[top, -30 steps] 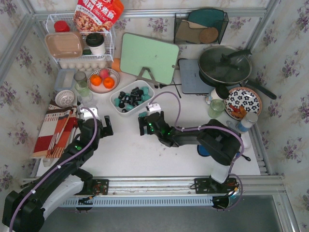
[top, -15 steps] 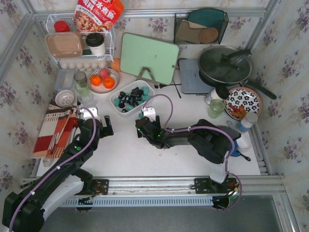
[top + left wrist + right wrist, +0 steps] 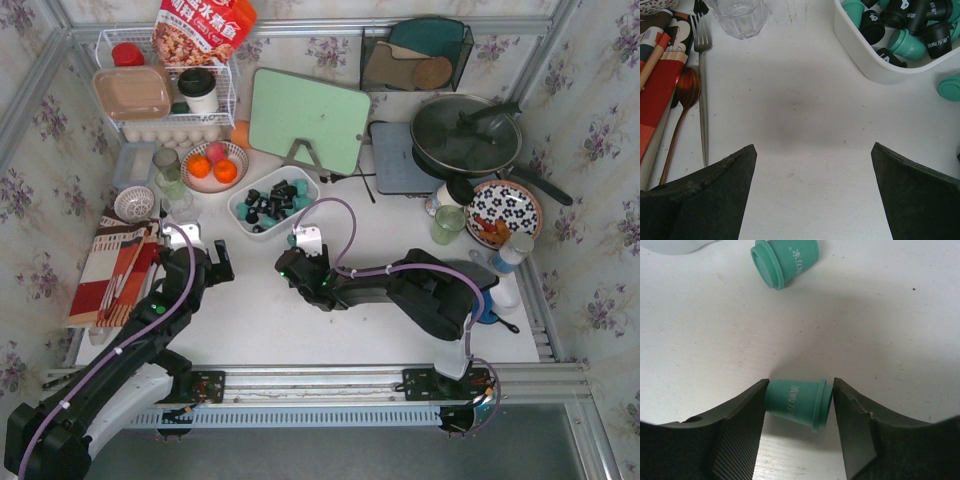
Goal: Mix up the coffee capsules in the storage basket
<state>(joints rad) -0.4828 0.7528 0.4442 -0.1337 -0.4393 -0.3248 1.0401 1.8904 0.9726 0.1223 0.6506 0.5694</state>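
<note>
On the white table, centre of the top view: storage basket, white, solid-walled, holding the coffee capsules, teal and black heaped together in no order. Right gripper: at 6 o'clock of the basket, low over the table, jaws narrowed onto one teal capsule that lies on its side, base against one finger and rim against the other. Second teal capsule: on its side on the bare table at 12 o'clock of the held one, well apart from it, outside the basket. Left gripper: at 8 o'clock of the basket, jaws wide, holding nothing, above bare table. Left wrist view, further items: the basket corner at 2 o'clock, glass at 11 o'clock, fork and spoon side by side at 9 o'clock, striped cloth beyond them.
</note>
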